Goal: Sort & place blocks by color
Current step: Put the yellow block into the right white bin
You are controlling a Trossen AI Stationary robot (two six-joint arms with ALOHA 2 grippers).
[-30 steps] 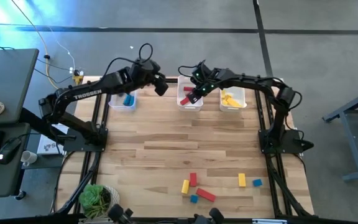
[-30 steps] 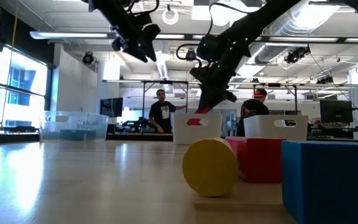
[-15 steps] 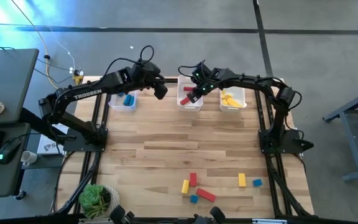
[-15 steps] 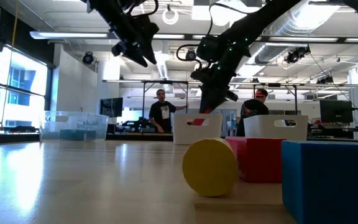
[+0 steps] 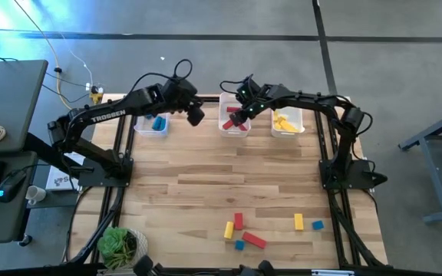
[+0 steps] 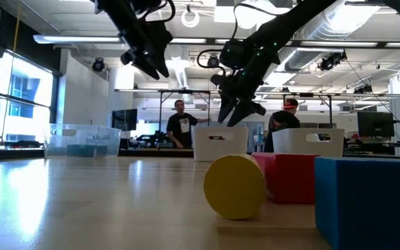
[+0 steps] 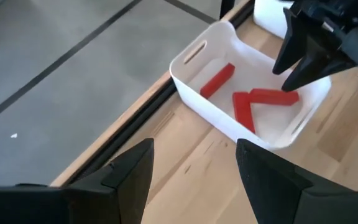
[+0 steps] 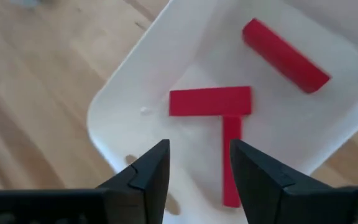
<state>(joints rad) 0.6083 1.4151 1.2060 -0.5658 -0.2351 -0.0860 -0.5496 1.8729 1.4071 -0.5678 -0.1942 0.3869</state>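
Right gripper (image 8: 194,180) hangs over the middle bin (image 5: 235,116) at the bench's far edge, fingers apart, holding nothing. Its wrist cam shows three red blocks (image 8: 210,101) inside; from overhead they blur together. Left gripper (image 7: 191,177) hovers nearby, open too.

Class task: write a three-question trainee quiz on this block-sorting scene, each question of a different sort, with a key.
1. True or false: the right gripper holds a red block.
2. How many red blocks lie in the middle bin?
3. Which colour sits in the bin nearest the right arm's base? A red, B yellow, C blue.

Key: 1 false, its fingers stand apart and empty above the bin. 2 three. 3 B, yellow blocks.
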